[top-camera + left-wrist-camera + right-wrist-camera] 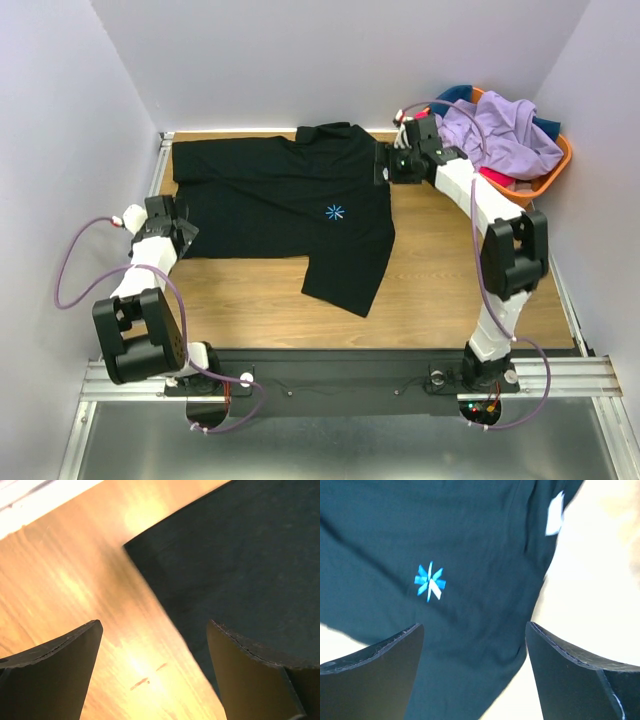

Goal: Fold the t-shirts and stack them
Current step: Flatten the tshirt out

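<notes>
One black t-shirt [290, 200] lies flat on the surface's [450, 285] far half (logo up). The left pincer [188, 228] at its hem and the right pincer [383, 165] by its collar are spread, apparently gripping nothing.

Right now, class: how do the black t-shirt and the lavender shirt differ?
The black cloth t-shirt lies spread flat on the wooden table; the lavender cloth shirt sits crumpled in the orange plastic basket. The black one bears a blue starburst logo; the lavender shows none. Neither is folded.
</notes>
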